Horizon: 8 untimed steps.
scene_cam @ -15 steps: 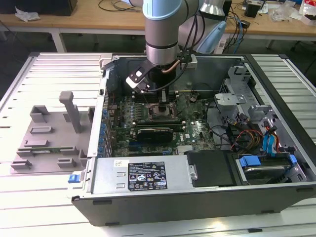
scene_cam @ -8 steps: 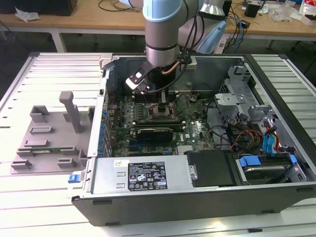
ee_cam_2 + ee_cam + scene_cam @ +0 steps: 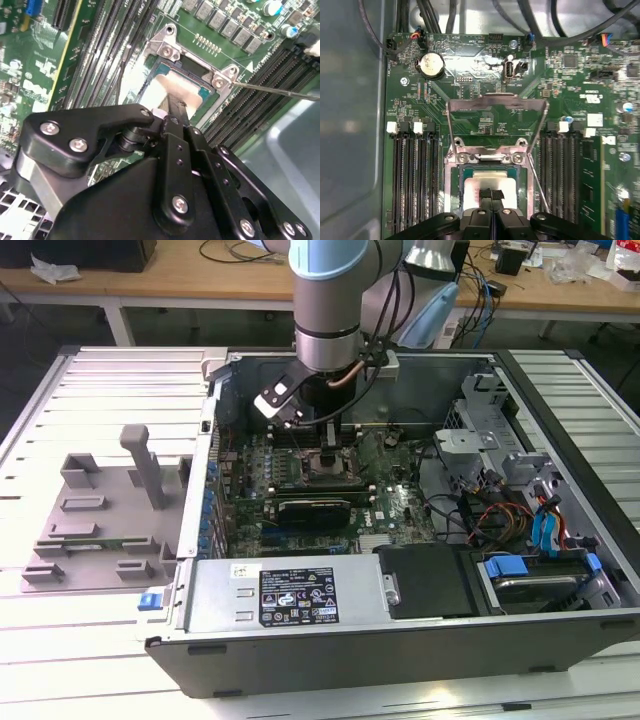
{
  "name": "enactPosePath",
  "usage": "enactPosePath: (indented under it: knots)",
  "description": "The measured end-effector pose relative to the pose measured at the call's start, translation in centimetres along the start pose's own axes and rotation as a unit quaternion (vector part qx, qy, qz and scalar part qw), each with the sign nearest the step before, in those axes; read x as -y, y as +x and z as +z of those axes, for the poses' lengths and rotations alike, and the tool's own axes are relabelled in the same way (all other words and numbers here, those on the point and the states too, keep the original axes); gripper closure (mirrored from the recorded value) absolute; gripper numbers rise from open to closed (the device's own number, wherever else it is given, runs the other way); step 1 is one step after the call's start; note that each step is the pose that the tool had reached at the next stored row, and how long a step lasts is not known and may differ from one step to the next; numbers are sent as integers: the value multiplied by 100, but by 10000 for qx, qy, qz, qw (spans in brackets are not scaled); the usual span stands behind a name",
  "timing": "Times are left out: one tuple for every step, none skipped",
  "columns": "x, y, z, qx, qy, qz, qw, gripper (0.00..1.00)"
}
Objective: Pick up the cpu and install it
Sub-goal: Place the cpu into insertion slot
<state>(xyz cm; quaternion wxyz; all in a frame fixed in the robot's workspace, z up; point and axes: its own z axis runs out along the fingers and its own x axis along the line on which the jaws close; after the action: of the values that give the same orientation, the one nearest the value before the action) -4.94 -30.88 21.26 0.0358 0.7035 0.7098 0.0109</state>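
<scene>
Closest up is the tool, black linkage and all. Its two fingertips are pinched together with nothing visibly between them, parked right over the cpu. That cpu looks to be lying flat inside the socket frame, with its pale rim showing on the sides I can see, so I'd say it's seated or very nearly so. Whether the tips actually press on it or sit just above, I can't tell.

What could go wrong: if the chip is a hair off square and gets pushed down, that means bent pins underneath. A sideways nudge from the tips could also skate it out of the pocket.

Around it, the load plate stands flipped open just beyond the socket. The thin lever wire runs along one side, near the fingers, so that's the thing most in the way. Memory slots flank both sides. Further out there's a coin battery, then cables in the computer case. The case sits on the tabletop beside a grey fixture.
</scene>
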Motion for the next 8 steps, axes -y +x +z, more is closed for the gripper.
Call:
enactPosePath:
  knots:
    - [-4,-2,-58,1,1,0,10000,89]
    - [-8,-5,-130,2,1,0,10000,89]
    - [-12,-7,-183,1,1,0,10000,89]
    - [-15,-9,-231,2,1,0,10000,89]
    - [-17,-10,-260,2,2,0,10000,89]
    - [-17,-10,-260,1,1,0,10000,89]
    - [-17,-10,-260,1,1,0,10000,89]
    - [-17,-10,-260,1,1,0,10000,89]
